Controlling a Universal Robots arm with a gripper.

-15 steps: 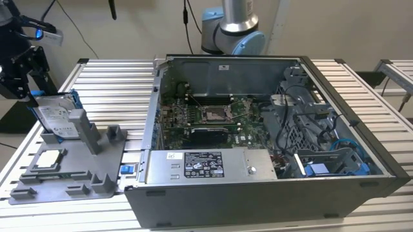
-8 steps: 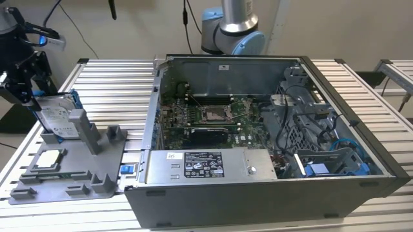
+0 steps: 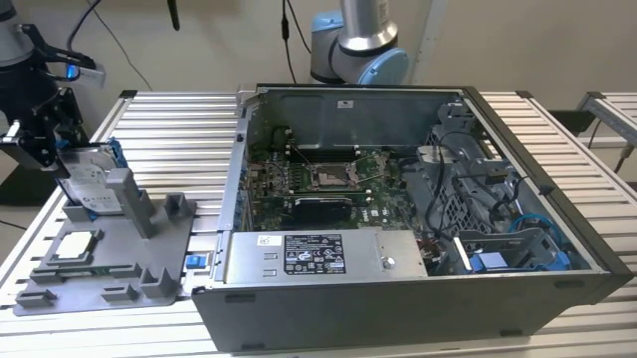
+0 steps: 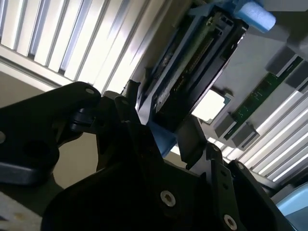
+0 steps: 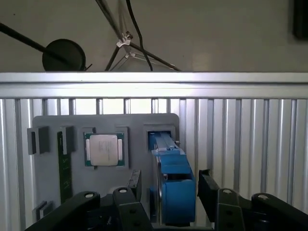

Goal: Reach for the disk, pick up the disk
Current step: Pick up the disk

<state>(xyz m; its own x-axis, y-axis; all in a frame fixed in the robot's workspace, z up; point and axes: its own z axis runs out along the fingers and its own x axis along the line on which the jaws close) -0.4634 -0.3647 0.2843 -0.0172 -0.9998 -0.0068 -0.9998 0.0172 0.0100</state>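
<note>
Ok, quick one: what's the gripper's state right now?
Gripper: open, straddling the upright disk, not clamped on it.

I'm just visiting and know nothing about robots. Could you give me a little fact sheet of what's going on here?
Gripper: open, one finger on either side of the disk's top edge
Disk: standing on edge in a slot of the grey holder, not yet lifted
Grey holder: on the slatted table, at the exterior view's left
Chip: lying flat in the holder, near the disk
Computer case: open on top, to the exterior view's right of the holder
</note>
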